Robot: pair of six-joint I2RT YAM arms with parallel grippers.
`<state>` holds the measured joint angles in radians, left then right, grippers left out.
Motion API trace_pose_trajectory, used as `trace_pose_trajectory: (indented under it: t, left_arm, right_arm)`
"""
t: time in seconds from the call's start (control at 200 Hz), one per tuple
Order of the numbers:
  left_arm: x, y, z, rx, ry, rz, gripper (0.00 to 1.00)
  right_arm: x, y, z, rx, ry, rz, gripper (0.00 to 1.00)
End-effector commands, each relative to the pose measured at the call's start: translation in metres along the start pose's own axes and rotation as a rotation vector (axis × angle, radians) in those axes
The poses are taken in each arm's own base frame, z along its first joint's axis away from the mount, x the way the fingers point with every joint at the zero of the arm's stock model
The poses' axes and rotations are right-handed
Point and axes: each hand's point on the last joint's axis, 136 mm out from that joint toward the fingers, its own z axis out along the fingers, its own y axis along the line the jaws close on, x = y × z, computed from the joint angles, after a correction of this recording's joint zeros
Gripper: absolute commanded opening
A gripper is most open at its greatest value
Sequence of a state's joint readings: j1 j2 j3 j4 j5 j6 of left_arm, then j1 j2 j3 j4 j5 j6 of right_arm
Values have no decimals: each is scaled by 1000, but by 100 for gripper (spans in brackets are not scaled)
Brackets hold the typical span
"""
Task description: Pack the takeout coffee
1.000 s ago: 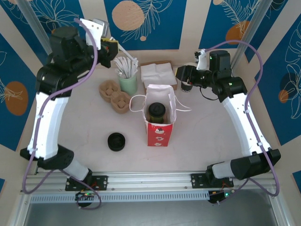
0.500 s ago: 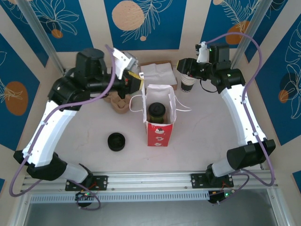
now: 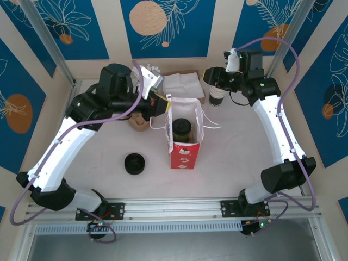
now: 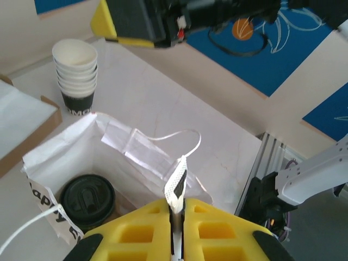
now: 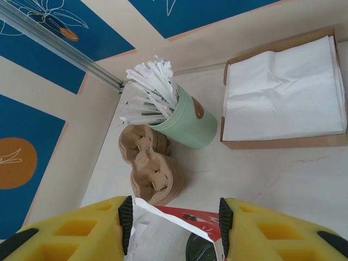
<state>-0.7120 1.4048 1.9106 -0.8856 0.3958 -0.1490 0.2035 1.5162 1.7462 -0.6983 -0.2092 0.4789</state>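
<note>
The takeout coffee (image 3: 181, 129), an olive cup with a black lid (image 4: 87, 198), stands upright inside the open red-and-white bag (image 3: 185, 155). My left gripper (image 3: 162, 103) hovers at the bag's upper left rim. It is shut (image 4: 176, 209) on a thin white paper packet (image 4: 178, 187) that sticks up out of the jaws over the bag's mouth. My right gripper (image 3: 211, 80) hangs behind the bag near the cup stack, open (image 5: 175, 217) and holding nothing. Below it show the bag's white rim (image 5: 163, 228) and part of the lid (image 5: 202, 251).
A stack of lidless cups (image 3: 217, 97) stands back right of the bag. A napkin box (image 5: 283, 98), a green holder of wrapped sticks (image 5: 185, 117) and cardboard carriers (image 5: 155, 174) line the back. A black lid stack (image 3: 134, 163) sits front left.
The left arm swung from the green holder at the back left over to the bag's rim with the white packet in its jaws. The right arm shifted slightly and now holds still.
</note>
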Motion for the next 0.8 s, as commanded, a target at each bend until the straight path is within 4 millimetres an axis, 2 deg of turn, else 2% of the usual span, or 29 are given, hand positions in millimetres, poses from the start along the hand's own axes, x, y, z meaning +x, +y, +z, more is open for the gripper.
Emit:
trace_pose_trajectory:
  t: [0.0, 0.2, 0.355, 0.53, 0.795]
  left_arm:
    - [-32, -20, -30, 15, -125, 53, 9]
    - [-63, -20, -42, -17, -261, 68, 10]
    - [-68, -5, -24, -57, -290, 70, 10]
    - [-47, 6, 9, -31, -214, 54, 10]
    - [12, 23, 45, -17, -57, -26, 12]
  right_arm:
    - [5, 5, 0, -19, 8, 6, 48]
    - [4, 7, 0, -27, 6, 8, 48]
    - [1, 6, -1, -21, -7, -1, 48]
    - [0, 4, 7, -22, -3, -8, 48]
    - [-2, -2, 18, -13, 9, -11, 48]
